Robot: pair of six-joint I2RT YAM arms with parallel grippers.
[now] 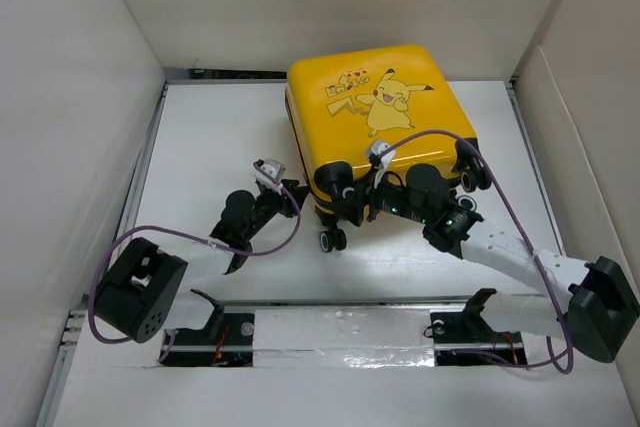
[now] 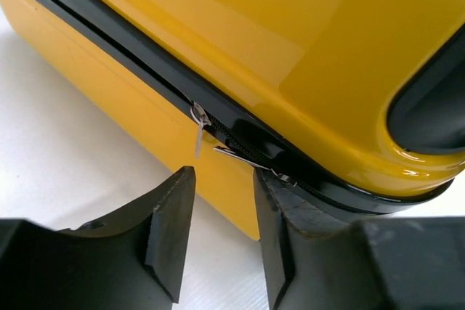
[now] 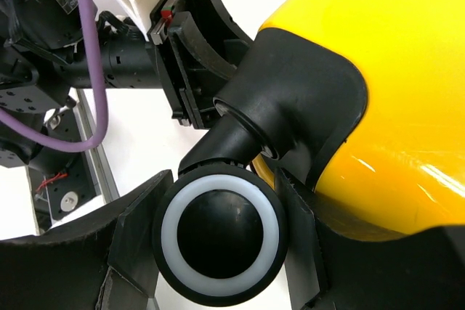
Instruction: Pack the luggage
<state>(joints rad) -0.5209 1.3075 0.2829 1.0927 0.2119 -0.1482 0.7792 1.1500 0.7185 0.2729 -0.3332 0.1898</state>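
The yellow Pikachu luggage (image 1: 375, 117) lies flat and closed on the white table, wheels toward me. My left gripper (image 1: 295, 197) is at its near left corner. In the left wrist view the gripper (image 2: 224, 179) is open and empty just below the black zipper seam. One silver zipper pull (image 2: 198, 132) hangs above the gap and a second (image 2: 240, 156) lies by the right finger. My right gripper (image 1: 372, 195) is at the near edge. In the right wrist view it (image 3: 221, 174) is shut on a black wheel with a white ring (image 3: 220, 234).
White walls enclose the table on the left, back and right. Other black wheels stick out at the luggage's near left corner (image 1: 332, 240) and near right corner (image 1: 470, 179). The left arm's wrist (image 3: 189, 49) sits close beside the gripped wheel. Purple cables loop over both arms.
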